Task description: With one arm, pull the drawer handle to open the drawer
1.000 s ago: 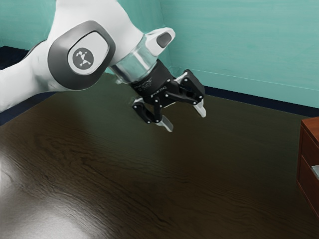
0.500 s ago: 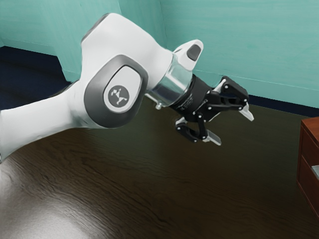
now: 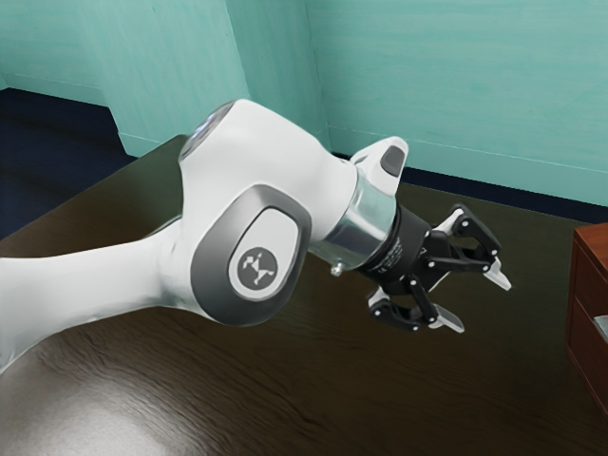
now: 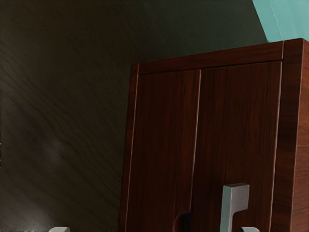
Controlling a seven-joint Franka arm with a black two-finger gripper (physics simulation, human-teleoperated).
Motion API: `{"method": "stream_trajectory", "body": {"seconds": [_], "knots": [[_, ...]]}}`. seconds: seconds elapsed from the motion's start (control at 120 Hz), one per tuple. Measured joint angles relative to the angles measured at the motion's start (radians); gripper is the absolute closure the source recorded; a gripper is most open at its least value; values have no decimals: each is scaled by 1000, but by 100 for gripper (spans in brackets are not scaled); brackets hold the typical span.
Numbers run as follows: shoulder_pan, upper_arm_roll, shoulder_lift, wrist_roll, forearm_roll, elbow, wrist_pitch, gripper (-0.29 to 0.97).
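Pincer (image 3: 479,305) nearer edge-cropped drawer (image 3: 587,318)

The light is soft and even, with no hard shadows. The dark table (image 3: 114,408) shows a pale sheen at the exterior view's lower left, as if lit from overhead, and darkens toward the teal wall (image 3: 456,76). The arm (image 3: 247,171) is bright on top and grey underneath. In the wrist view the cabinet (image 4: 207,135) looks dim and reddish, and a faint glare lies on the table beside it.
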Motion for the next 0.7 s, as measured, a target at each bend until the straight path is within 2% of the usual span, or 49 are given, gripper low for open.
{"method": "stream_trajectory", "body": {"seconds": [0.1,0.217,0.283,0.6,0.7], "knots": [[1,0,1,-28,25,11,-27,27],[5,-23,1,-73,120,61,-87,28],[-2,-34,7,-97,151,73,-114,28],[3,-51,51,-185,157,110,-141,29],[35,-99,115,-205,165,170,-132,30]]}}
